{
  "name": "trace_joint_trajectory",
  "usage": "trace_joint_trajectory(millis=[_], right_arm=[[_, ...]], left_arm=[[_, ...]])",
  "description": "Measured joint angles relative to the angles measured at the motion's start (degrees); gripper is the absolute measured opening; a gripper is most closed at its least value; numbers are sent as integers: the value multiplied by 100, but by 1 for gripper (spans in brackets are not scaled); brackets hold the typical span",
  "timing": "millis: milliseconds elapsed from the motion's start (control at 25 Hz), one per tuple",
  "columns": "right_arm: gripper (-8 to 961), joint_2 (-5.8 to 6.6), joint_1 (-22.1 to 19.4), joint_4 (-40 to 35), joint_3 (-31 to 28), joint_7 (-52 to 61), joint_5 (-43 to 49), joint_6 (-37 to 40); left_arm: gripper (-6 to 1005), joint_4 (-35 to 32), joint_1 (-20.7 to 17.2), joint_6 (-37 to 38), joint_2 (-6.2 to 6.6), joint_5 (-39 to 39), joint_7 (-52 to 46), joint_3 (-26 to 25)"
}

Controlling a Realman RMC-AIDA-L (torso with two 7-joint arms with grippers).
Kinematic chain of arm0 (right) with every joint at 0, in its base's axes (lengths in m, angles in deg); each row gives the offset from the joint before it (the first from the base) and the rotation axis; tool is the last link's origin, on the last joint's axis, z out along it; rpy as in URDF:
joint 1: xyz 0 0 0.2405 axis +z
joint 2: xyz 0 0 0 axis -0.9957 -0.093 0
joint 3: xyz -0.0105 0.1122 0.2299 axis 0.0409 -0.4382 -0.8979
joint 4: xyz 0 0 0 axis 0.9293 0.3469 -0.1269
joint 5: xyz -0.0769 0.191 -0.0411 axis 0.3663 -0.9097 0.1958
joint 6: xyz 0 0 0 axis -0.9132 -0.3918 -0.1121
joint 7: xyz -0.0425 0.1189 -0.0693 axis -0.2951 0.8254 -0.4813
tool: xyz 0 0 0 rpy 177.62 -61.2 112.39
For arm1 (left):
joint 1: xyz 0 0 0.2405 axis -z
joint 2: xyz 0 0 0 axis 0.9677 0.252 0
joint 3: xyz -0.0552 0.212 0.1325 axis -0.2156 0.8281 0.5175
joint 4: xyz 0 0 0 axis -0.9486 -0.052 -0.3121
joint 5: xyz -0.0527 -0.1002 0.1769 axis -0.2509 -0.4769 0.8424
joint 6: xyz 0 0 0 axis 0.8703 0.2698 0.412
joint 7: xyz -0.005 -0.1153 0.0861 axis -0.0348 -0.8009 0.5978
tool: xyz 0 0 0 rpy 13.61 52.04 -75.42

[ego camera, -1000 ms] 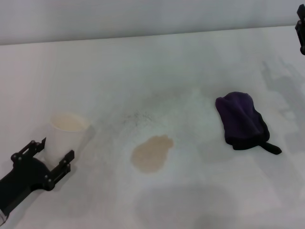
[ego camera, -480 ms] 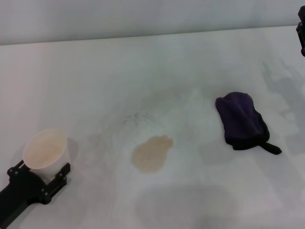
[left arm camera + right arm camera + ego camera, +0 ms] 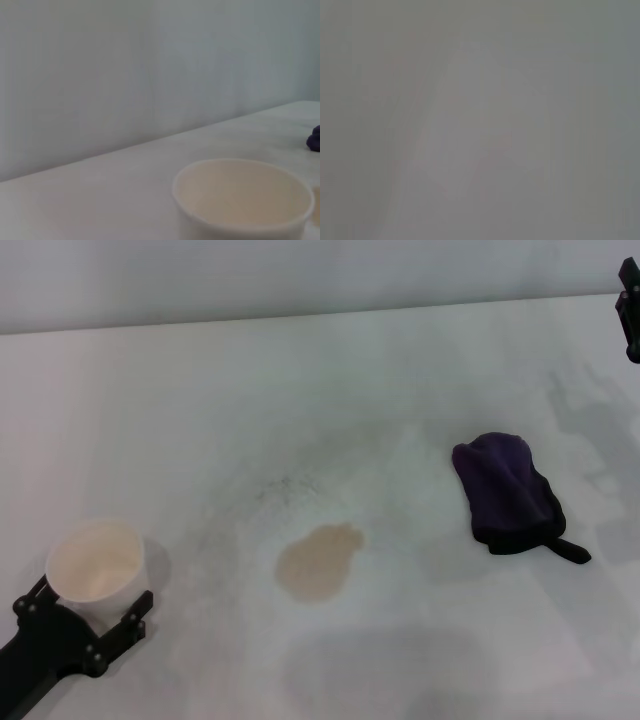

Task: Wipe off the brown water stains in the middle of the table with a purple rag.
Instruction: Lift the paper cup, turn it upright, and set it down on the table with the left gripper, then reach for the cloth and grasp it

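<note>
On the white table [image 3: 300, 370], the purple rag [image 3: 506, 494] lies bunched right of centre, untouched. The brown water stains [image 3: 318, 562] sit mid-table, well apart from it. Near-left, the left gripper [image 3: 85, 615] has its fingers open around a white cup [image 3: 97, 565]. The right gripper [image 3: 630, 310] shows only at the far-right edge, fingers can't tell.

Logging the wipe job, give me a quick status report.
Left gripper open around cup, near left. Right gripper far right edge. Purple rag untouched, right of brown water stains. Nothing lies between them.
</note>
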Motion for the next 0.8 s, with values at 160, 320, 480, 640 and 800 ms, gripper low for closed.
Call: trace_joint_trajectory(millis=[160,320,480,640,800], right_arm=[[495,0,-6,0,-16,0,0,-1],[495,0,-8,0,-27,0,-1,-2],[494,0,10,0,1,7,-1,-19],[494,0,36,0,21,31,-1,-20],[494,0,57,0,36,43,-1,-5]], left_arm=[[815,17,21,-20,0,-4,-3,1],[877,98,27,-37,0,-6,9,-24],[894,164,-51,-35,0,-108,82,-20],[895,206,-212,158,0,-223,231,-15],[895,223,-361,379,2,-287,374,11]])
